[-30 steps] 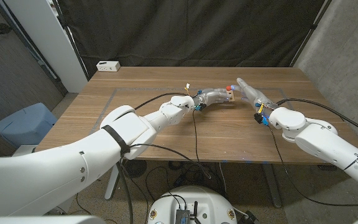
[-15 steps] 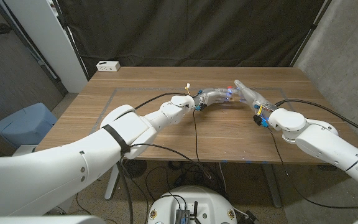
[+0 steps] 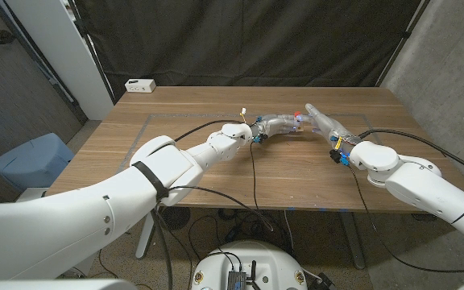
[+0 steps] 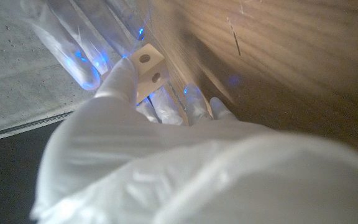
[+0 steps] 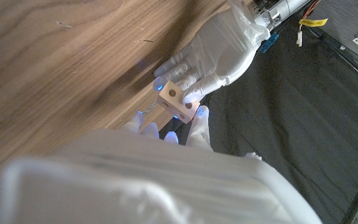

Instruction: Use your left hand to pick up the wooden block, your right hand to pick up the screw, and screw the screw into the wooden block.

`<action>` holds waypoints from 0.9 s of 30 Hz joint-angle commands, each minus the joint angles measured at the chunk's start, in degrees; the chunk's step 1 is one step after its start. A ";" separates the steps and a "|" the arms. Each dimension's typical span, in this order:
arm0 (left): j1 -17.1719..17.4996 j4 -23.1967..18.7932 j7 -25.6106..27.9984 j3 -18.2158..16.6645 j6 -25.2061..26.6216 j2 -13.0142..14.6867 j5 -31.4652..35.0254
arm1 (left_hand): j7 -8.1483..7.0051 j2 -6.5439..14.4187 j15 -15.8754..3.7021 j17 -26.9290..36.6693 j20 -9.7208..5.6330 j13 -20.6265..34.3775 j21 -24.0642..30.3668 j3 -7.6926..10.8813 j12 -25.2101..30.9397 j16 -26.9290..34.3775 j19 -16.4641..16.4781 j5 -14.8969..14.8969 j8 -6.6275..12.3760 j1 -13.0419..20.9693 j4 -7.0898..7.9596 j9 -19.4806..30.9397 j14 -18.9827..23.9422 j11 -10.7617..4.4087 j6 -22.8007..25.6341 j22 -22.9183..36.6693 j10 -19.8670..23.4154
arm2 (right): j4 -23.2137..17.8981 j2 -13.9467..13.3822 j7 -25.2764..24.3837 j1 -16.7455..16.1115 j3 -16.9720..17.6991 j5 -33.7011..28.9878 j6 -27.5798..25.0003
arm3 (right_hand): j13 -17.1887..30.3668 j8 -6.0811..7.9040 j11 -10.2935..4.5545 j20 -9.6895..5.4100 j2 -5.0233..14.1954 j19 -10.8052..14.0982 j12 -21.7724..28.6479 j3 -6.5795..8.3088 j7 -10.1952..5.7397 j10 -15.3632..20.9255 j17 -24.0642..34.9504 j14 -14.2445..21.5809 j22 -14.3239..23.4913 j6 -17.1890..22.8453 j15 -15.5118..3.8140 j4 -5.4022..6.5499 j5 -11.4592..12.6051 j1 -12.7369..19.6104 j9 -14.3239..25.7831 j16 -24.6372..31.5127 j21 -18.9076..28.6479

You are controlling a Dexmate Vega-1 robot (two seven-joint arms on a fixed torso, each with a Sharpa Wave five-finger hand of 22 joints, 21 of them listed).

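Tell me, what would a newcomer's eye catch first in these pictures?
The two white hands meeting at the table's far middle: the left hand grips a pale wooden block with round holes in its faces. The right hand reaches in beside it, fingertips close to the block; a small red piece shows between them.

**White arms, pale gloved hands**

Both arms are smooth, glossy white shells with rounded joints. The left arm (image 3: 159, 173) carries a black band around its widest segment. Thin black cables (image 3: 252, 165) loop out from each wrist, near small blue and yellow connectors. The left hand (image 3: 280, 125) and right hand (image 3: 325, 121) are clad in translucent whitish gloves, with blue lights glowing at the fingertips (image 5: 160, 87).
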 commanded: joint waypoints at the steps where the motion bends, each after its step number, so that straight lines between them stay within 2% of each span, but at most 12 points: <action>1: 0.09 -0.64 0.09 0.26 0.20 0.12 0.16 | 2.02 0.59 -3.36 0.18 -0.11 0.10 0.39 0.11 0.35 0.18 0.22 0.41 0.49 0.03 0.37 0.28 0.59 -0.02 2.72 0.23 0.51 | -0.21 -0.29 -1.34 -1.58 1.83 0.68 0.32 | 0.04 0.20 0.37 0.12 1.78 0.13 0.35 0.21 0.04 -3.49 0.04 -8.13 -0.02 0.29 0.03 0.00 0.37 0.37 0.02 0.14 0.24; 27: 0.31 0.33 -2.20 0.07 -2.98 -0.09 0.34 | 2.10 0.59 -3.32 0.19 -0.09 0.10 0.39 0.14 0.35 0.19 0.22 0.42 0.50 0.08 0.33 0.27 0.62 -0.02 2.76 0.23 0.51 | 2.23 0.20 -1.01 -0.91 2.76 -0.07 2.54 | 0.04 -0.26 0.48 0.16 1.69 0.54 0.29 0.24 0.18 -3.42 0.01 -7.87 -0.03 -0.77 0.20 -0.10 0.38 0.50 0.01 0.17 0.32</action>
